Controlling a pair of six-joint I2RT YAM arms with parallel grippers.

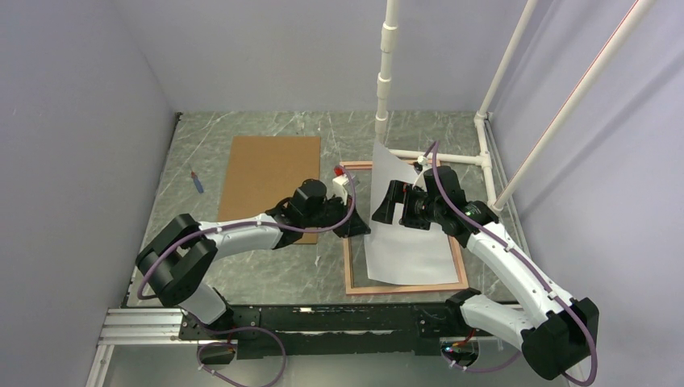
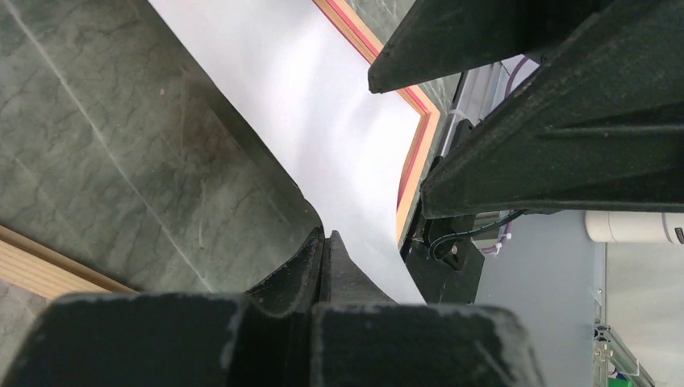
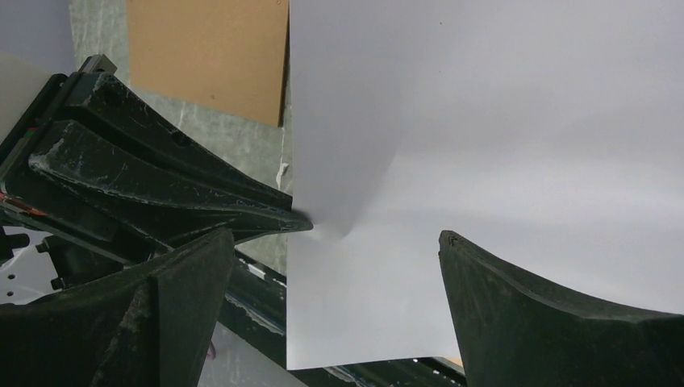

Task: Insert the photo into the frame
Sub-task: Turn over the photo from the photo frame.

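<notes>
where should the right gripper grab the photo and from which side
Probably the photo by its raised left edge, just beyond where the shut left gripper pinches it, toward the lifted far corner. Come edge-on from the left, one finger under, one over: the sheet is thin and its right part seems to lie flat on the frame, leaving no gap. The open right gripper hovers above.

Plain pale lilac-grey walls [image 1: 81, 97] box the place in on three sides, lit pretty evenly. The bench [image 1: 242, 274] has a dark green marble-look top. White plastic pipes [image 1: 385, 72] stand at the back right, and a metal rail [image 1: 141, 326] runs along the near edge.
</notes>
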